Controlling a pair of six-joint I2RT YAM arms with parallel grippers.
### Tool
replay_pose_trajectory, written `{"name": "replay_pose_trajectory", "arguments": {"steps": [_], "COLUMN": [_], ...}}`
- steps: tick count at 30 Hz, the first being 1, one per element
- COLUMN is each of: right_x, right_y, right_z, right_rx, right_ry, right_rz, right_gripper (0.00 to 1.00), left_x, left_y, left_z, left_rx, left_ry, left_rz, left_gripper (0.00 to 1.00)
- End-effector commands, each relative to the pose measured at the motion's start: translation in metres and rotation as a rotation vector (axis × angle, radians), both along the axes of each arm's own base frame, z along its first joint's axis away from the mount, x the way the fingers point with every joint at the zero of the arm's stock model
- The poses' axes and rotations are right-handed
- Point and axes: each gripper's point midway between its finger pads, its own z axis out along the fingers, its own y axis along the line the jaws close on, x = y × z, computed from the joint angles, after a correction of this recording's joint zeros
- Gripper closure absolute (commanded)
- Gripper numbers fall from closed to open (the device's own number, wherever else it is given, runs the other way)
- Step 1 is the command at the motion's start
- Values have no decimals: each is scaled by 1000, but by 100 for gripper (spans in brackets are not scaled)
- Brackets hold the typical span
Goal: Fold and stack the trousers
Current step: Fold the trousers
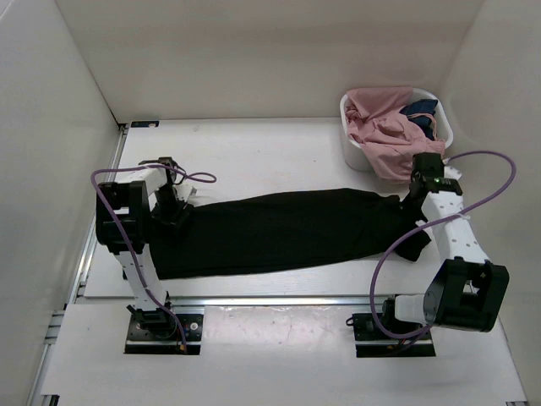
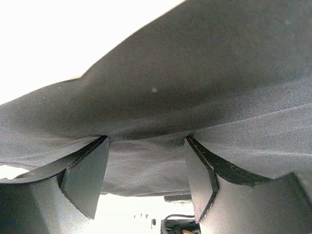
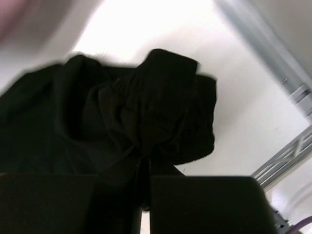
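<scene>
The trousers (image 1: 279, 233) are lying across the table (image 1: 254, 152) from nine to three o'clock, the right gripper (image 3: 145, 168) clamping their bunched three-o'clock end, the left gripper (image 2: 146, 140) holding its fingers apart at the other.

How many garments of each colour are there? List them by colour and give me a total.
Black: 1, the trousers
Pink: 1, the pink garment
Dark blue: 1, the dark blue garment
Total: 3
</scene>
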Motion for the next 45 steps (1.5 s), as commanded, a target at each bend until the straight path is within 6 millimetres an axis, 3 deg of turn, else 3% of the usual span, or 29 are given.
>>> {"name": "replay_pose_trajectory", "arguments": {"steps": [1,4,6,7,8,9,11,12,16,22,24,26,27,28,29,30,32,35,37,40,43,45], "right_x": [-10,-13,-18,-25,-40,-44,-39,-49,-46,-27,-20,-21,-17,-17,-15,-19,-11,-17,-16,-25,-17,-26], "right_y": [27,31,37,37,34,30,24,15,5,2,6,11,10,10,10,11,6,1,-5,-26,-32,-36], "right_z": [-11,-17,-32,-38,-55,-64,-77,-90,-121,-148,-156,-162,-161,-162,-162,-166,-162,-165,-148,-109,-44,-3], "right_rx": [120,145,186,189,202,204,281,286,317,333,390,420,419,422,426,434,434,419,383,241,76,-76], "right_ry": [-28,-8,53,85,130,138,68,78,167,145,114,110,107,118,122,159,155,164,118,38,-89,-119], "right_rz": [64,63,48,25,-12,-32,-72,-120,-159,-177,-183,-205,-204,-207,-216,-223,-232,-261,-275,-298,-208,-170], "right_gripper": [96,86,70,52,21,13,7,1,1,1,7,26,36,59,73,86,100,100,100,100,100,100], "left_x": [-13,-19,-19,-20,-20,-20,-20,-20,-22,-26,-27,-29,-29,-29,-29,-26,-26,-27,-24,-18,-6,-4], "left_y": [22,36,39,42,42,42,42,42,42,41,41,41,41,41,41,41,41,39,40,35,30,28], "left_z": [-37,-35,-35,-35,-35,-35,-35,-35,-35,-36,-38,-40,-40,-40,-40,-42,-42,-44,-43,-31,-12,-2], "left_rx": [22,40,40,39,38,38,38,38,37,38,37,36,36,36,36,36,36,26,25,-10,-43,-73], "left_ry": [34,41,41,41,42,42,42,42,51,59,69,78,78,78,78,78,78,86,77,43,-15,-31], "left_rz": [41,48,60,71,62,62,62,62,61,70,70,70,70,70,70,70,70,71,62,49,52,51], "left_gripper": [26,25,25,25,25,25,25,25,25,25,25,25,25,25,25,25,25,25,25,24,20,19]}}
